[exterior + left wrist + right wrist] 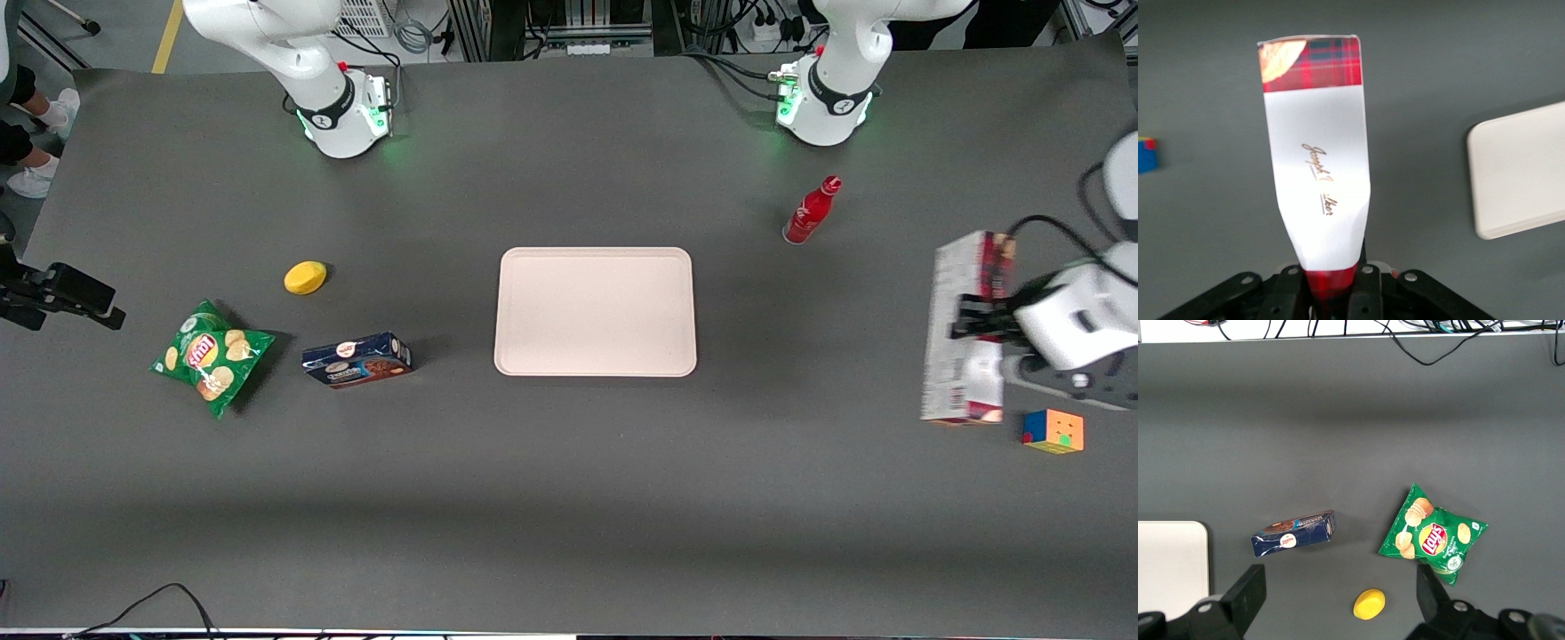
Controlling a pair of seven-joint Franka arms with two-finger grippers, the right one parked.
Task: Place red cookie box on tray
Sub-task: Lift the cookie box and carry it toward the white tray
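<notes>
- Hand of the working arm: closed on the red cookie box, gripping it about midway along its length. In the wrist view the fingers pinch the carton hard enough to crease its sides inward.
- Position of the box: held at the working arm's end of the bench, seemingly clear of the surface, though the lift height cannot be confirmed. A multicoloured cube lies just beside its nearer end; a red bottle stands farther from the front camera, between box and tray sideways.
- Long axis: runs roughly from near to far relative to the front camera, parallel to the tray's shorter sides.
- Tray: at the bench centre, bare, well apart from the box, toward the parked arm's end. In the wrist view its corner shows off to one side of the carton.
- Judgement: pickup appears complete; transport remains. The coming move is a sideways carry toward the tray, passing nearer the camera than the bottle. The box looks able to lie within the rim without turning.
</notes>
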